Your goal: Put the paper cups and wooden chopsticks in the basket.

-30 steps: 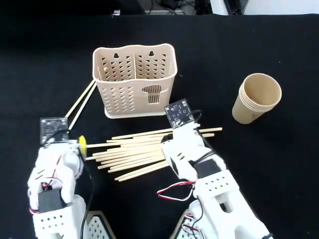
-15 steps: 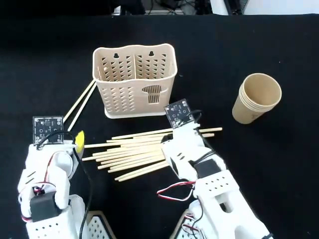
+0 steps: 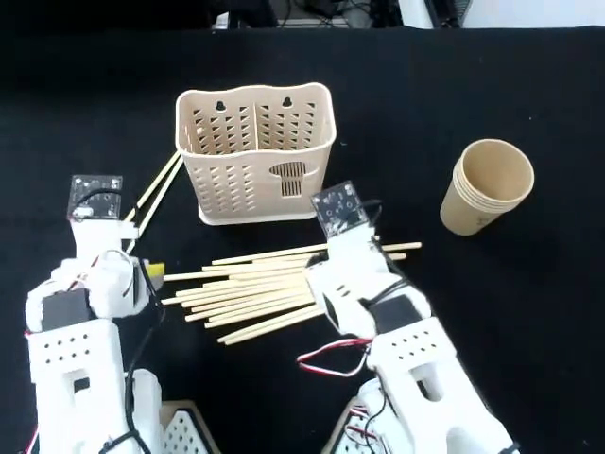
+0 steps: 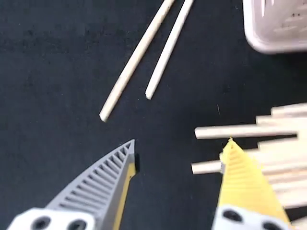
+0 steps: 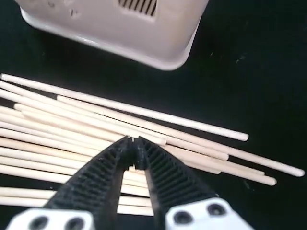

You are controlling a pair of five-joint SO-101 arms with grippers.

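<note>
A pile of wooden chopsticks (image 3: 255,288) lies on the black table in front of the beige basket (image 3: 255,151). Two more chopsticks (image 3: 151,199) lean against the basket's left side, also seen as two chopsticks (image 4: 144,62) in the left wrist view. A stack of paper cups (image 3: 487,186) stands upright at the right. My left gripper (image 4: 181,142) is open and empty, its yellow finger (image 4: 240,177) over the left ends of the pile (image 4: 254,143). My right gripper (image 5: 132,141) is shut just above the pile (image 5: 96,120), with nothing visible between its tips.
The basket (image 5: 120,28) stands just beyond the right gripper; its corner (image 4: 278,24) is near the left gripper too. Bare black cloth lies between the basket and the cups, and at the far left.
The left arm has turned its gripper a little and opened it wider, without moving it elsewhere. The right arm has hardly moved. The cups and chopsticks lie as before.
</note>
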